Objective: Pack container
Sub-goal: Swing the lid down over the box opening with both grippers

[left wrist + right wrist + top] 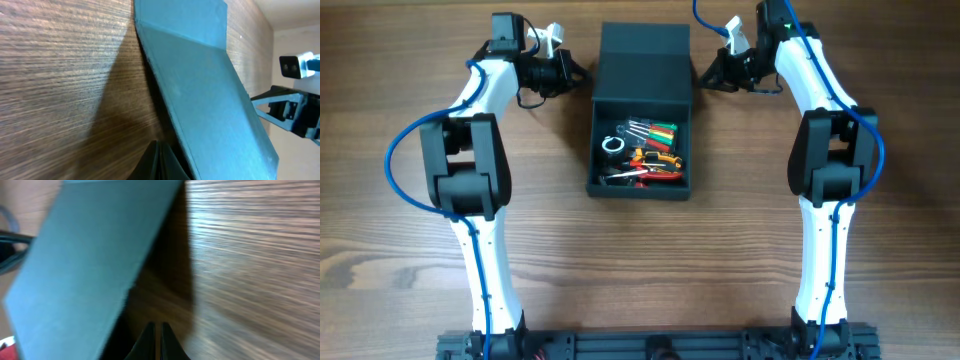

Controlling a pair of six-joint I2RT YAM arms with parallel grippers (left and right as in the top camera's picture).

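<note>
The worktop (640,270) is brown wood, its grain running left to right. The container (642,80) stands directly on it, far of the middle, with its lid flap raised on the far side. A dark rail (650,346) runs along the near edge.

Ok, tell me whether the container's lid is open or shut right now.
Open. The lid is tilted up at the back of the container, and the hand tools inside lie in plain view from overhead.
</note>
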